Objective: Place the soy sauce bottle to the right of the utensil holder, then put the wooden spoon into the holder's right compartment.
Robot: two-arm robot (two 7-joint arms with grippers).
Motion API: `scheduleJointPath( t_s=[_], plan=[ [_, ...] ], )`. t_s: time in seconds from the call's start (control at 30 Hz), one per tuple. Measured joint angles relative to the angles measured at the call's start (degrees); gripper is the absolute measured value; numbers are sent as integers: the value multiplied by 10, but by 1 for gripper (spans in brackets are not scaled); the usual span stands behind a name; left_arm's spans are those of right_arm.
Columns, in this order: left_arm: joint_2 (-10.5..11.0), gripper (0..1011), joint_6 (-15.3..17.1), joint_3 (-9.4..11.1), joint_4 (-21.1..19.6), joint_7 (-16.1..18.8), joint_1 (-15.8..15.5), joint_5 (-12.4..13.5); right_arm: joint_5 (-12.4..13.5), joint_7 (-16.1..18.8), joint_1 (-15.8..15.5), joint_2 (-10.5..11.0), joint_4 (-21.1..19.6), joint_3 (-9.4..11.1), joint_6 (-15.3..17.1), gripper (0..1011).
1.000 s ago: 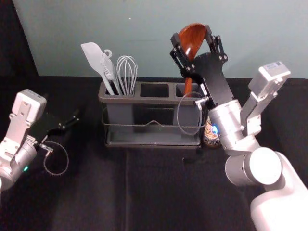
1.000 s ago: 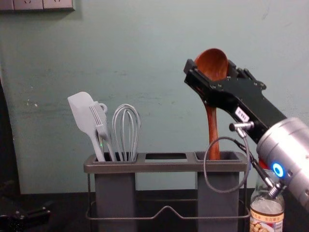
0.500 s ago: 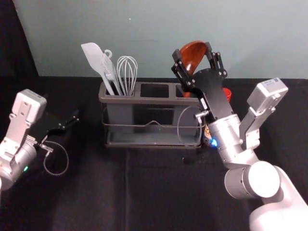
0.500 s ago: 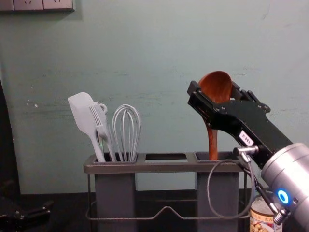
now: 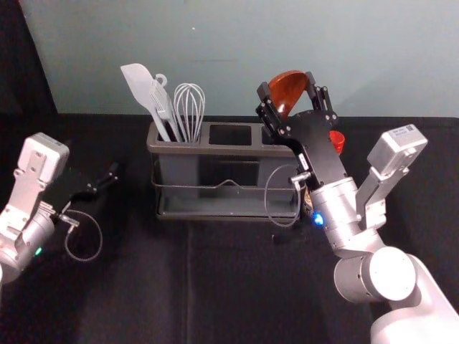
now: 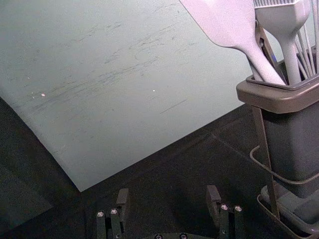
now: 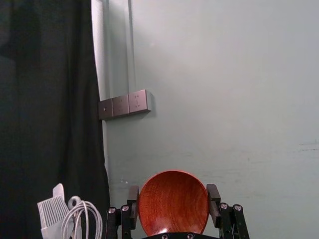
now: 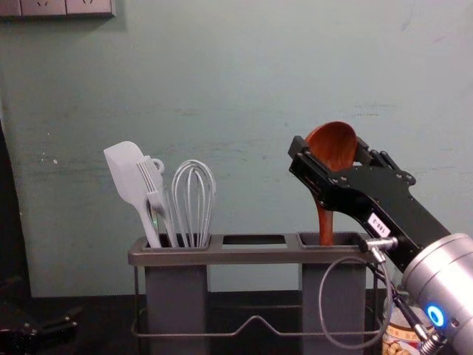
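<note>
The right gripper (image 5: 287, 84) is shut on the bowl of the wooden spoon (image 5: 286, 92), above the back right of the utensil holder (image 5: 229, 150). In the right wrist view the right gripper (image 7: 173, 191) has its fingers against both sides of the bowl (image 7: 173, 201). The handle (image 8: 326, 225) points down into the holder's right compartment in the chest view; its lower end is hidden. Right of the holder stands the soy sauce bottle (image 8: 401, 337), partly behind the right arm. The left gripper (image 5: 104, 180) is parked at the left; in its wrist view the left gripper (image 6: 168, 193) is open and empty.
A white spatula (image 8: 131, 177), a brush (image 8: 154, 185) and a whisk (image 8: 194, 200) stand in the holder's left compartment. The middle compartment (image 5: 230, 135) is empty. The wall (image 5: 237, 64) rises behind the holder.
My right gripper has come down with the spoon, and the handle reaches deeper into the right compartment. The bottle's red cap has come into view in the head view. The left arm has not moved.
</note>
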Motion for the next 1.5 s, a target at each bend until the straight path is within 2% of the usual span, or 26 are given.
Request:
scheduleJointPath(
  t_s=[0.3, 0.5, 0.63, 1.1, 1.3, 1.5],
  plan=[
    [0, 1000, 0, 0, 0, 0, 0, 0, 0, 2, 1, -1, 5, 2, -3, 840],
    [0, 1000, 0, 0, 0, 0, 0, 0, 1, 3, 2, -2, 5, 3, -4, 984],
    [0, 1000, 0, 0, 0, 0, 0, 0, 3, 4, 3, -2, -4, 4, -5, 1004],
    [0, 1000, 0, 0, 0, 0, 0, 0, 6, 4, 0, 4, -88, 8, -1, 1004],
    [0, 1000, 0, 0, 0, 0, 0, 0, 11, 8, -10, 17, -138, 8, 8, 1004],
    [0, 1000, 0, 0, 0, 0, 0, 0, 15, 11, -20, 34, -170, 14, 17, 1004]
  ],
)
